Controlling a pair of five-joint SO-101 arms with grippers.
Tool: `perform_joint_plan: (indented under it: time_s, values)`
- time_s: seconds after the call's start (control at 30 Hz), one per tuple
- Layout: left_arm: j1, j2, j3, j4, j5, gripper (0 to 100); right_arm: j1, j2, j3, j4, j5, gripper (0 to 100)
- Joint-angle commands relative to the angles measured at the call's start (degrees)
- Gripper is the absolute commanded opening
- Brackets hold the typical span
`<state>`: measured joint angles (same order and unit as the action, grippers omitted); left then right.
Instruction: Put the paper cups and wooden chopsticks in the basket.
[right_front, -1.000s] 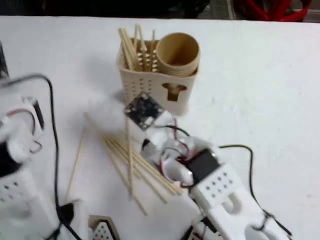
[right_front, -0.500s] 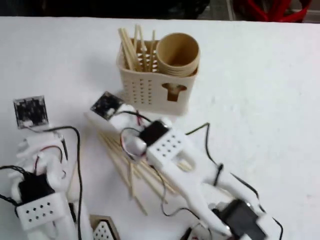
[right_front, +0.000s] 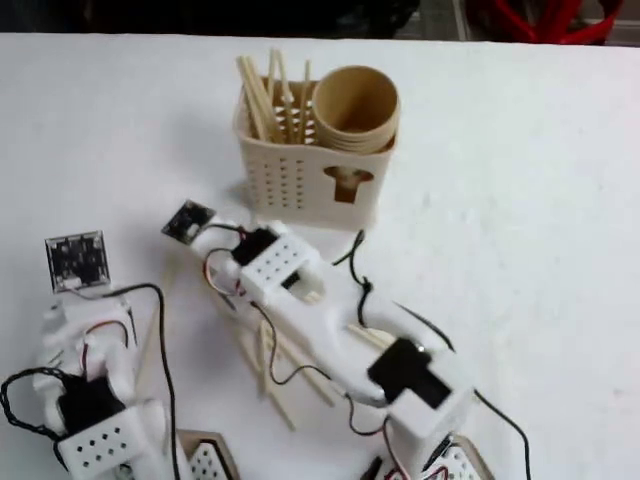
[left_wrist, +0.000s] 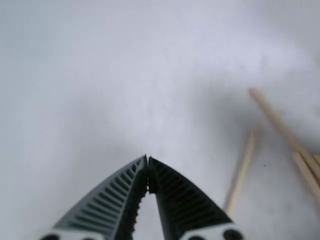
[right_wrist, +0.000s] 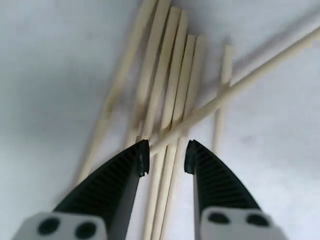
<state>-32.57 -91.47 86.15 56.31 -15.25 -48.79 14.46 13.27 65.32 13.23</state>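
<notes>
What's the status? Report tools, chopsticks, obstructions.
Left tool shut, empty. Right tool open over loose chopsticks; one crosses the pile. Basket holds cups, more chopsticks.

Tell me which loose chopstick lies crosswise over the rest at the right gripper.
The slanted chopstick, lying on top across the pile. The other chopsticks run roughly parallel beneath it. Its near end comes up to the open right gripper.

cream perforated basket (right_front: 300, 185), pale wooden chopsticks (right_wrist: 172, 65)
</notes>
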Motion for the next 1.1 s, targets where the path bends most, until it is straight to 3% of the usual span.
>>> perform_joint_plan:
  time_s: [0.0, 0.17, 0.27, 1.07]
  values:
    - [-0.48, -3.91, -0.44, 2.64, -0.53, 2, -0.22, 1.71, -3.25, 0.04, 0.62, 12.7]
    - [-0.48, -6.99, -0.35, 5.19, -0.53, 2, 0.04, 6.29, -3.25, 0.04, 8.62, 11.9]
    - [-0.48, -7.87, 0.26, 5.36, -0.53, 2, 0.13, 8.48, -3.25, 0.40, 12.48, 3.5]
    - [-0.13, -9.71, 2.02, 4.92, -0.62, 2, 3.38, -10.15, -2.73, 10.24, 12.48, 1.9]
